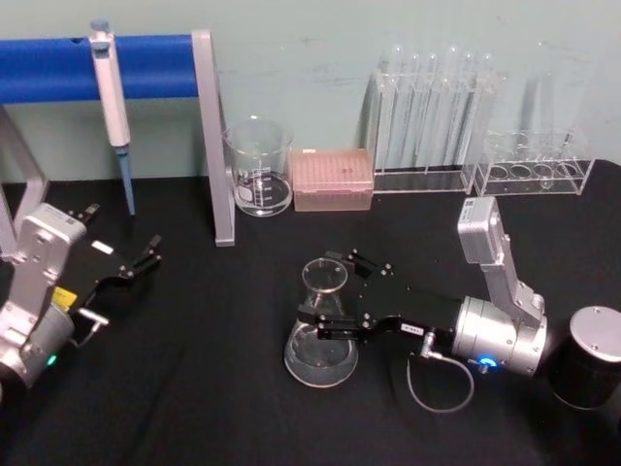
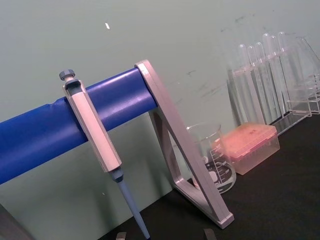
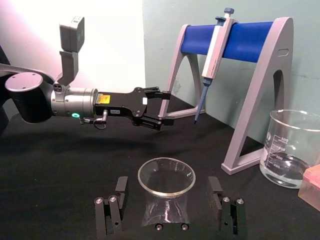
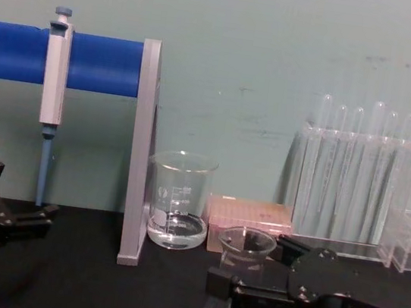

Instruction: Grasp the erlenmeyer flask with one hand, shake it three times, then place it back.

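**Your right gripper sits around the erlenmeyer flask**

The flask stands upright on the black table, nearer to you than the beaker. Your right gripper's jaws are wide, one on each side of the flask's neck, not squeezing it. Your left gripper rests far off at the left, jaws wide too.

erlenmeyer flask: clear glass, conical, wide round base, narrow neck, flared rim. upright on black desk, a little right of centre, near the front edge.
right claw: black, two-jaw, white "180-5" label, silver wrist. low over desk, pointed left, level with flask neck. jaws spread either side of neck, gap on both sides in right wrist view. no grip on the glass.
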`<state>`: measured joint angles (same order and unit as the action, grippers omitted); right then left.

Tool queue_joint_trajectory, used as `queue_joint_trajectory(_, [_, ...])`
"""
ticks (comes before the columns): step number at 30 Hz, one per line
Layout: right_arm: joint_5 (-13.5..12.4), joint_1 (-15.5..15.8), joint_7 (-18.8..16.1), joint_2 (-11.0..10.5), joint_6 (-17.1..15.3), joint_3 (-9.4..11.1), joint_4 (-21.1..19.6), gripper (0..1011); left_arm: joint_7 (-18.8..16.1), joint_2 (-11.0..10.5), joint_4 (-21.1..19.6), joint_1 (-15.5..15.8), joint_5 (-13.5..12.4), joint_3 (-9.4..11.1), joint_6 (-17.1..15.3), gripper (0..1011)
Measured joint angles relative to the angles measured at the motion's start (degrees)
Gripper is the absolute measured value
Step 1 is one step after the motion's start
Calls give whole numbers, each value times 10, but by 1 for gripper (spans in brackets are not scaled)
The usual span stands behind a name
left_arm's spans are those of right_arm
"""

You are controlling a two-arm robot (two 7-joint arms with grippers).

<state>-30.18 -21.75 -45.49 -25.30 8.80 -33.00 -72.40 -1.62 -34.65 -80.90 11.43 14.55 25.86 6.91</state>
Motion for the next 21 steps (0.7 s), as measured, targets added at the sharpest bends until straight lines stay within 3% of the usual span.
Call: queue_joint_trajectory(21, [3,-2,2,0,3,0,2,1000,0,0,0,0,0,0,0,1001])
